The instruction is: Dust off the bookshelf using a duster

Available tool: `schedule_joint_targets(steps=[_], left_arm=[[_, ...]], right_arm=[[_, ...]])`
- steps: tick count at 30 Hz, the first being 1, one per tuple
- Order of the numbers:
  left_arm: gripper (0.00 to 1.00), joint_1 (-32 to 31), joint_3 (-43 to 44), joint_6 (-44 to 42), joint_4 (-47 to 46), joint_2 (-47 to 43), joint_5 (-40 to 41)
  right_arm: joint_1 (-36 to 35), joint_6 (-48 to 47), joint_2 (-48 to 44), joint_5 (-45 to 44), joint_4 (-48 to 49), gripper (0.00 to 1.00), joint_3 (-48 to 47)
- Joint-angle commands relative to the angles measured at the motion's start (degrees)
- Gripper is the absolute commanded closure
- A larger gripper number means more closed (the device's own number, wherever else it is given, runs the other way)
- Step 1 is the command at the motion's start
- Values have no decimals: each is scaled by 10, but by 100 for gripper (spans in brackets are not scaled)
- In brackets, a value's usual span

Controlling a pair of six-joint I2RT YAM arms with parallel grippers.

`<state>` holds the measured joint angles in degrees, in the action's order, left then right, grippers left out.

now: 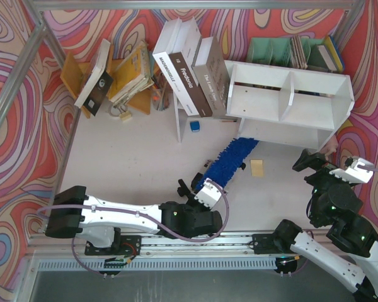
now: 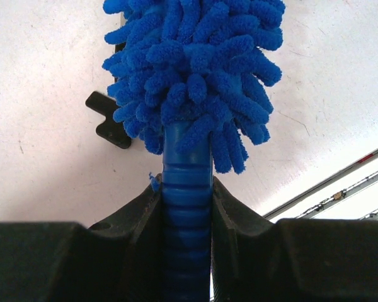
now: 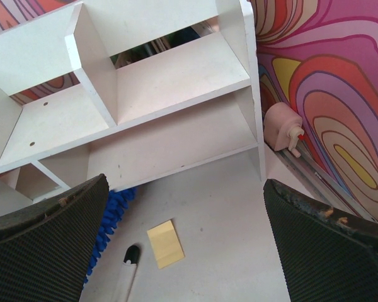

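Left hand (image 2: 187,194) pinching duster (image 1: 234,156) handle. Head lies on worktop (image 1: 132,157), tip at bookshelf (image 1: 290,100) foot, near its left end. Right hand (image 3: 184,207) spread, empty, facing bookshelf.

**You are in a staged robot test cell**

Take the bookshelf (image 1: 264,104) as your marker. Behind it and to either side, the walls (image 1: 25,75) are printed with loud red, orange and purple swirls, set inside a bare metal frame (image 1: 176,4). The bookshelf stands on a plain white table (image 1: 132,163), with leaning books (image 1: 192,75) to its left and a green file rack (image 1: 271,50) just behind it, like office props. In front of it, a metal rail (image 1: 239,242) along the table's near edge carries the left arm (image 1: 126,217) and the right arm (image 1: 340,207).
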<state>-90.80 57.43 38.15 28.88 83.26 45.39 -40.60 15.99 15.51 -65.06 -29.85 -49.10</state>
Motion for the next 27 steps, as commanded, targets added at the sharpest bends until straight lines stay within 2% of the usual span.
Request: schedule_joint_targets(steps=[1,5,12,19,27], left_arm=[[100,3,13,3,-24,2,86],[100,9,25,-5,-21,37,42],[100,9,61,-21,-11,73,14],[100,7,56,-89,-115,65,13],[100,10,80,-189,-240,114,-47]], right_arm=[[-4,-7,1,-5,14,1,3],[-4,-5,-2,-6,11,1,1],[-4,-4,-3,-5,12,1,1],[-5,-4,-4,-6,11,1,1],[-4,-4,-5,-7,11,1,1]])
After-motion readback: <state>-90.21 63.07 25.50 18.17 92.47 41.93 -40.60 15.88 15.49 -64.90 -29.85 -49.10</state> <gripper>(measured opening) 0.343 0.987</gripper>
